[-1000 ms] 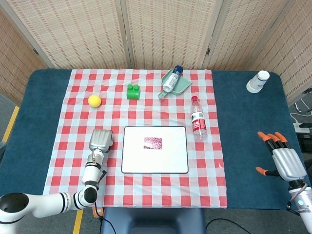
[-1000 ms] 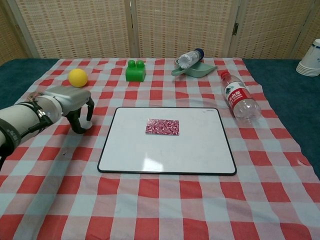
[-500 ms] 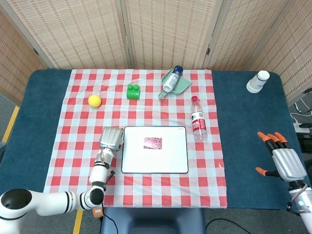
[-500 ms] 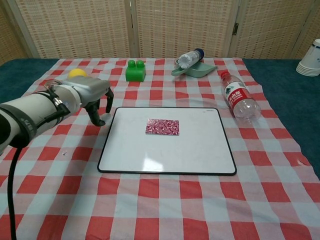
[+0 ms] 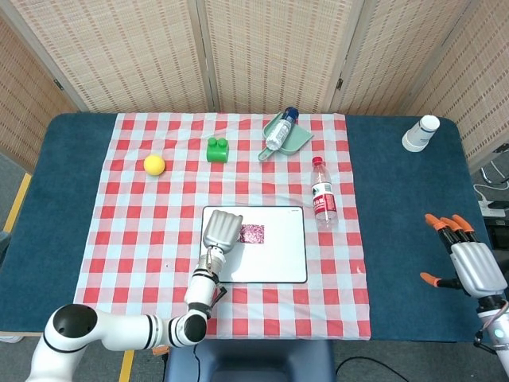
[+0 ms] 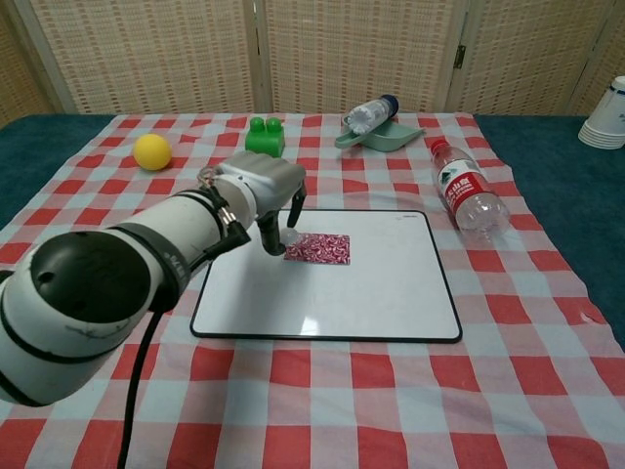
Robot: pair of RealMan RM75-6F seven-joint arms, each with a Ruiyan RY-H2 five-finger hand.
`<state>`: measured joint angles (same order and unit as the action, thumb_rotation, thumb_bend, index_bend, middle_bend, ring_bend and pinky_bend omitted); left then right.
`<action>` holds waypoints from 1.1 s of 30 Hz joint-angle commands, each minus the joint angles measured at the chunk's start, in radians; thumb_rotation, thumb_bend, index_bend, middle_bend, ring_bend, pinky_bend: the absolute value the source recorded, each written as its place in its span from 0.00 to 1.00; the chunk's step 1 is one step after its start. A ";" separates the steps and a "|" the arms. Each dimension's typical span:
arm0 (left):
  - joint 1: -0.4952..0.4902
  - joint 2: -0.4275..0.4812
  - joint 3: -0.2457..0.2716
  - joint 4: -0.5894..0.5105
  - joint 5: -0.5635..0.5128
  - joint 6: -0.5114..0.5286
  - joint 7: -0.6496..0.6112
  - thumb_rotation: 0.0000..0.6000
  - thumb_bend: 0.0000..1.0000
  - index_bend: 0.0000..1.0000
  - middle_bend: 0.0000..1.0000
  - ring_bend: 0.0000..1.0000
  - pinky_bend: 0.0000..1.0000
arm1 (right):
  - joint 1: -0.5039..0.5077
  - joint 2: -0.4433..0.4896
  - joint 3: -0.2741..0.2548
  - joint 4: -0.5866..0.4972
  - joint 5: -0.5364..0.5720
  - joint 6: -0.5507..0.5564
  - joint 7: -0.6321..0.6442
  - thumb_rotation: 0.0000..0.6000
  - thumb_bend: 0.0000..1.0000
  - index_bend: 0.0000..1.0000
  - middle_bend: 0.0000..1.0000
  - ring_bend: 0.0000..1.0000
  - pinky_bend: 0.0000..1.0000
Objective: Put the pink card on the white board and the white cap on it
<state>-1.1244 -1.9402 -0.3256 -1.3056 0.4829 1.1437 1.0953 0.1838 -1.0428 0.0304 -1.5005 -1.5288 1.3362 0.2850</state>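
The pink card (image 5: 254, 234) (image 6: 320, 248) lies flat near the middle of the white board (image 5: 270, 267) (image 6: 371, 293). My left hand (image 5: 223, 229) (image 6: 259, 186) hovers over the board's left side with its fingers curled down. At its fingertips it pinches a small white cap (image 6: 290, 237), right at the card's left edge. In the head view the hand hides the cap. My right hand (image 5: 471, 264) stays far off at the table's right edge, its orange-tipped fingers spread and holding nothing.
Behind the board, a yellow ball (image 5: 154, 165), a green block (image 5: 217, 149) and a green scoop holding a bottle (image 5: 280, 134) sit on the checked cloth. A red-labelled water bottle (image 5: 322, 193) lies right of the board. White cups (image 5: 419, 134) stand at the far right corner.
My left hand has travelled right from the cloth beside the board to above the board, ending at the pink card's left edge. The right hand has barely moved.
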 commanded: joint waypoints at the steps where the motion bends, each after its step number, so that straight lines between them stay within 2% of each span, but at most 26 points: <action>1: -0.030 -0.030 -0.026 0.039 -0.016 -0.017 0.011 1.00 0.31 0.52 1.00 1.00 1.00 | -0.004 0.007 0.002 0.009 0.002 0.006 0.025 1.00 0.03 0.04 0.15 0.07 0.07; 5: -0.056 -0.067 -0.049 0.077 -0.021 -0.030 0.001 1.00 0.31 0.52 1.00 1.00 1.00 | -0.004 0.011 0.003 0.016 0.002 0.006 0.044 1.00 0.03 0.04 0.15 0.07 0.07; 11: -0.076 -0.107 -0.044 0.139 0.001 -0.040 -0.009 1.00 0.31 0.52 1.00 1.00 1.00 | -0.005 0.013 0.003 0.019 0.001 0.007 0.052 1.00 0.03 0.04 0.15 0.07 0.07; 33: -0.064 -0.156 -0.054 0.252 0.062 -0.066 -0.074 1.00 0.31 0.53 1.00 1.00 1.00 | -0.001 0.009 0.007 0.023 0.016 -0.009 0.047 1.00 0.03 0.04 0.15 0.07 0.07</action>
<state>-1.1894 -2.0959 -0.3789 -1.0539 0.5442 1.0778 1.0224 0.1833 -1.0336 0.0377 -1.4781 -1.5134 1.3273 0.3320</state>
